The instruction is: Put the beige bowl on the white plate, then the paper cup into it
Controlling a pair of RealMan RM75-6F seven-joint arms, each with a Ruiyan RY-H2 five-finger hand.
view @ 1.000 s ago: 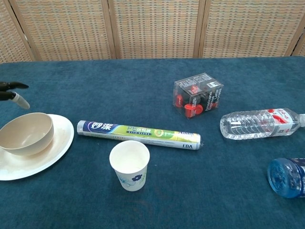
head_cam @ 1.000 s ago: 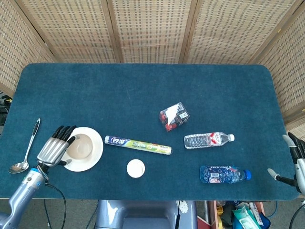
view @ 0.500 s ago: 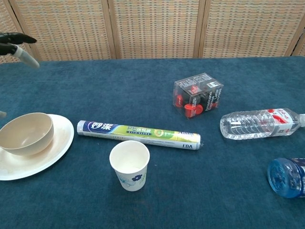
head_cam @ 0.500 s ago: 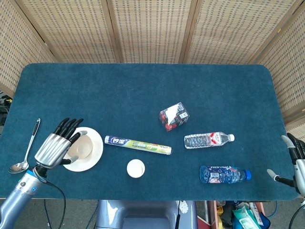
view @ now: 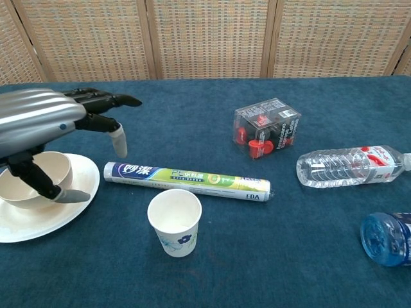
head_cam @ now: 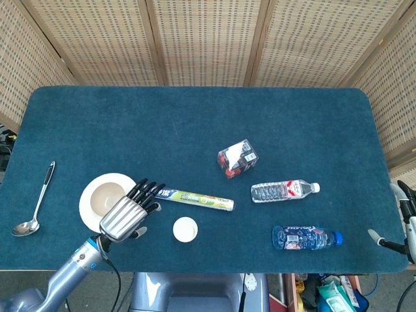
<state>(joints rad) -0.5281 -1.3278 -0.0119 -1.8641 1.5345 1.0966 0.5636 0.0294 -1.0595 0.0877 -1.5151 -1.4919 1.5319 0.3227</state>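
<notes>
Left hand spread above the plate's edge, bowl seated on the plate, cup standing free on the bench.

The left hand (head_cam: 125,213) hovers with fingers apart and holding nothing, over the side of the white plate (view: 19,226) nearest the paper cup (view: 174,222); the beige bowl (view: 32,181) sits on that plate, partly behind the thumb. The cup stands upright just beyond the plate, in front of the wrap roll (view: 186,179), whose label seems to read "PE" and "FDA"; the rest is too small to read. Half a second earlier the hand was at the plate's far side, toward the spoon (head_cam: 34,209). The right hand (head_cam: 403,221) shows only partly, well off past the bottles; its fingers look apart, empty.
</notes>
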